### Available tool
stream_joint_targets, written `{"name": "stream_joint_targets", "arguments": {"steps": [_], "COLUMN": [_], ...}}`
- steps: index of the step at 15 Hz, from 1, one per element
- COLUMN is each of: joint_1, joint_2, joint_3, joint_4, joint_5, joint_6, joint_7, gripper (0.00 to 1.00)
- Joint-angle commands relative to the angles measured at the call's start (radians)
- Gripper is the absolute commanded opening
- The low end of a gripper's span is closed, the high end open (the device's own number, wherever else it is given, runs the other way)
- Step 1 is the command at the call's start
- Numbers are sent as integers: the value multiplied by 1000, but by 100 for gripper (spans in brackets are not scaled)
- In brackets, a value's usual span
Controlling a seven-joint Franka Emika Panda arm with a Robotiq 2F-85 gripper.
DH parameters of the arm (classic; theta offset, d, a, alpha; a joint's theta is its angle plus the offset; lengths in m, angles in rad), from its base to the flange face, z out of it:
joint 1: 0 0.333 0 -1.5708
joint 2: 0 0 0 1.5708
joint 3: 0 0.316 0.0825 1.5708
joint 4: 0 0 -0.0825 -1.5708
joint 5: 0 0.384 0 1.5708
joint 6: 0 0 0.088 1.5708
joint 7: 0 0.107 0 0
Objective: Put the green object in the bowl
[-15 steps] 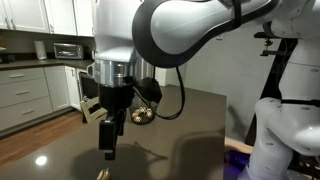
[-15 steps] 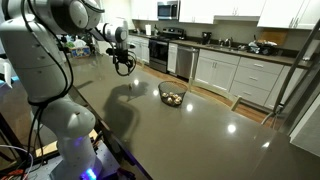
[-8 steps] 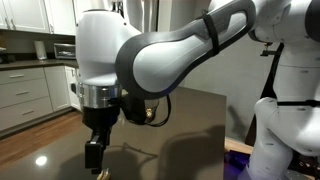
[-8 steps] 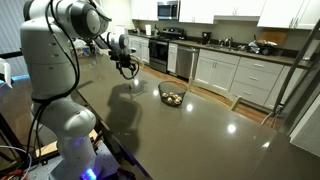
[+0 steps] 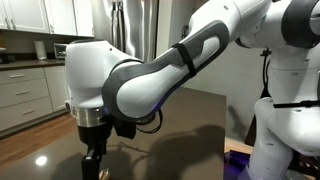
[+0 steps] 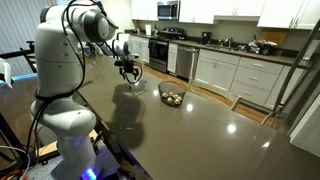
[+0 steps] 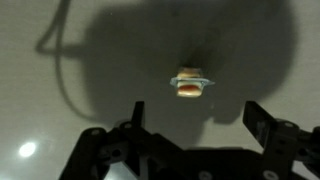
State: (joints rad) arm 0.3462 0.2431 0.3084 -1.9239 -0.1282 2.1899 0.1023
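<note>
Dark glossy table (image 6: 200,130) fills most of both exterior views; white cabinets (image 6: 240,75) stand behind it.

Arm (image 5: 150,80): bulks large in the foreground of an exterior view, wrist turned down toward the table top. It hides the bowl there.

Bowl (image 6: 172,96): upright on the table, well apart from the gripper. Some small items lie inside; too small to tell what they are.

Gripper (image 6: 128,70): pointing down, low over the table. In an exterior view (image 5: 94,160) its tip sits close above the surface; contact cannot be told. In the wrist view (image 7: 195,110) the two fingers (image 7: 135,118) come in from the bottom edge, spread wide, with nothing between them.

Green object (image 7: 189,85): tiny lump, pale green rim with a yellowish middle, lying on the bare table inside the arm's shadow (image 7: 210,50). It sits just ahead of the fingertips, roughly centred on the gap, and touches neither finger. Not in the bowl.
</note>
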Motion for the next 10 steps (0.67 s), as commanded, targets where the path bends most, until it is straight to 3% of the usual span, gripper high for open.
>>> {"name": "stream_joint_targets", "arguments": {"steps": [1, 2, 4, 10], "joint_1": [20, 21, 27, 38], "joint_2": [41, 46, 54, 57], "joint_3": [-19, -20, -25, -33], "joint_4": [26, 24, 21, 25], "joint_5": [-26, -25, -26, -24], "joint_6": [-19, -16, -13, -16], "joint_7": [30, 28, 32, 37], "gripper": [100, 96, 72, 34]}}
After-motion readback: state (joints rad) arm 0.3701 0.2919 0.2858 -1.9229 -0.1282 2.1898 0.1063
